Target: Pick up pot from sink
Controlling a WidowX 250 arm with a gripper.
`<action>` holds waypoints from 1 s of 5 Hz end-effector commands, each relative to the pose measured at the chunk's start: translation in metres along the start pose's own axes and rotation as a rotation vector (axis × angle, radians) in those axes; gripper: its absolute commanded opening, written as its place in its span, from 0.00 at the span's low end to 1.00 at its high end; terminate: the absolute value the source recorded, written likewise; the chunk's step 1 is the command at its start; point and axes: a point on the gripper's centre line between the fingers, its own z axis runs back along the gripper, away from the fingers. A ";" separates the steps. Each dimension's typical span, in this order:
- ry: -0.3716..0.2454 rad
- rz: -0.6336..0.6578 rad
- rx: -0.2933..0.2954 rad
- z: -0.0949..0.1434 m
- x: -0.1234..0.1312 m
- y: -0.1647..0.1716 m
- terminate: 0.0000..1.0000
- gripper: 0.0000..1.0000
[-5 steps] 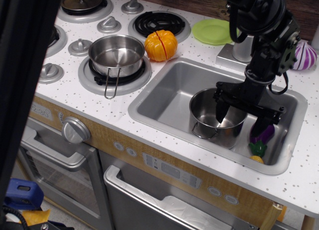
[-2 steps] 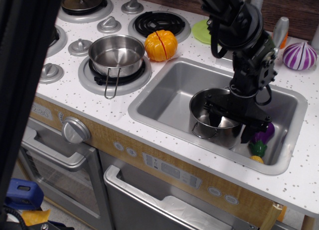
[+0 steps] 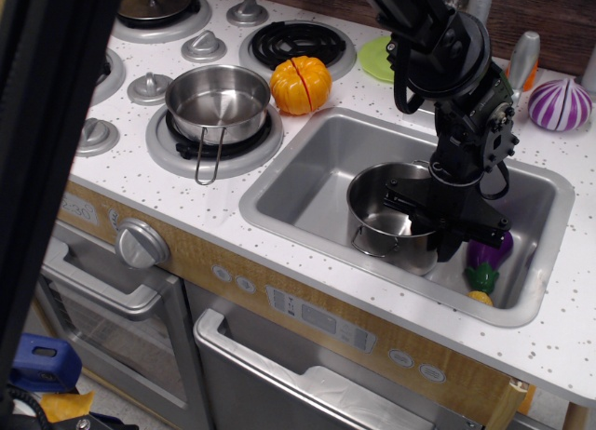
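Note:
The shiny steel pot (image 3: 380, 209) with small wire loop handles is near the middle of the grey sink (image 3: 303, 183). My gripper (image 3: 436, 233) points down over the pot's right rim. One finger is inside the pot and the other is outside its wall, and they look closed on the rim. The pot stays low in the basin. I cannot tell whether its bottom still touches the sink floor.
A purple toy eggplant (image 3: 491, 255) lies in the sink's right corner, just beside the gripper. A long-handled steel pan (image 3: 217, 100) sits on the front burner, with an orange pumpkin (image 3: 301, 84) next to it. A green plate (image 3: 375, 60) and a purple onion (image 3: 560, 104) are behind the sink.
The gripper moved down onto the pot's right rim and closed there. The pot has shifted slightly left.

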 end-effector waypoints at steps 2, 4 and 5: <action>-0.024 -0.027 0.061 0.050 0.023 -0.002 0.00 0.00; -0.059 -0.077 0.097 0.089 0.043 -0.002 0.00 0.00; -0.112 -0.083 0.055 0.099 0.047 -0.004 0.00 0.00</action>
